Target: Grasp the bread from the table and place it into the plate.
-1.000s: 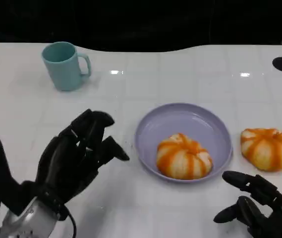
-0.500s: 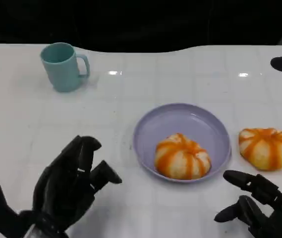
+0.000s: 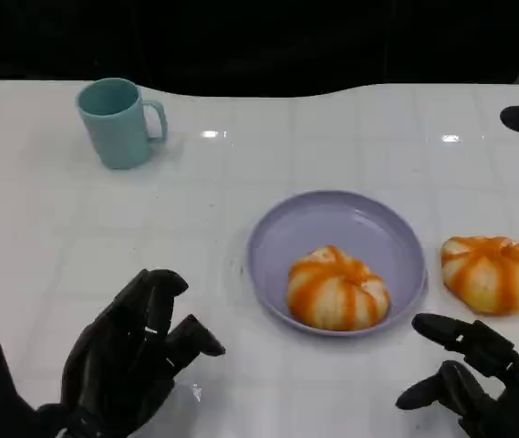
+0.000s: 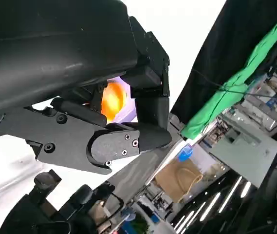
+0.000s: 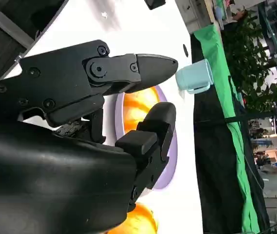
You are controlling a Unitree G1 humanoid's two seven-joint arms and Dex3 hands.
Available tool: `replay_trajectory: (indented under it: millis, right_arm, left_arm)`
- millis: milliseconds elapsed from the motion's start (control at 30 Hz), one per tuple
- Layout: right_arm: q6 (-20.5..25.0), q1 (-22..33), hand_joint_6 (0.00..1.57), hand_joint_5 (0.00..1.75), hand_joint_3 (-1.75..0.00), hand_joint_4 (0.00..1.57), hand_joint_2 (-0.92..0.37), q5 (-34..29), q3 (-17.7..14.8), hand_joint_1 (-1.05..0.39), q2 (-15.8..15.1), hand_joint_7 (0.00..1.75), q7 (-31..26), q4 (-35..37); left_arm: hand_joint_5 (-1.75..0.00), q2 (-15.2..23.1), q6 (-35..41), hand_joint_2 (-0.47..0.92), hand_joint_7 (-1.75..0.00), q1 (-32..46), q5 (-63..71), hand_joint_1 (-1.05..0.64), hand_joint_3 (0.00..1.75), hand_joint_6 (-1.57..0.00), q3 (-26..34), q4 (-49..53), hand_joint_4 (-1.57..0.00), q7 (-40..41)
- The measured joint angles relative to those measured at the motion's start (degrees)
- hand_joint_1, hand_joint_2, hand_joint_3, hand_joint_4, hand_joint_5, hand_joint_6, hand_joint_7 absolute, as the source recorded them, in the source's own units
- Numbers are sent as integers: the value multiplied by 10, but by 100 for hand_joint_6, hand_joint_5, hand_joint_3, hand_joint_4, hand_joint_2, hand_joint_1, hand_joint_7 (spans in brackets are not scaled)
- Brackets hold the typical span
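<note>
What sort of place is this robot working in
Probably a robotics lab or demo hall, not a kitchen. A glossy white table holds a lavender plate, orange-striped buns and a teal mug, with black and green backdrop cloth and cluttered equipment beyond.

Bright overhead glare on white table (image 3: 350,137); wrist pics perhaps blurry.

You see a lavender plate (image 3: 282,239) holding a pale bun with orange stripes (image 3: 337,289). A second bun (image 3: 492,273) with the same orange-striped pattern lies just ahead of the black right hand (image 3: 482,388). Far ahead of the black left hand (image 3: 127,360) stands a plain teal mug (image 3: 118,121) on the white table (image 3: 49,228).
</note>
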Motion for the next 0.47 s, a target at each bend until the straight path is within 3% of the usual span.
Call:
replay_trajectory:
  millis: [467]
  right_arm:
    - [3, 1, 82, 116, -31, 70, -92, 1, -1, -76, 0, 57, 1, -4]
  left_arm:
    - [-175, 2, -10, 92, -169, 2, 1, -51, 45, -48, -3, 11, -67, -4]
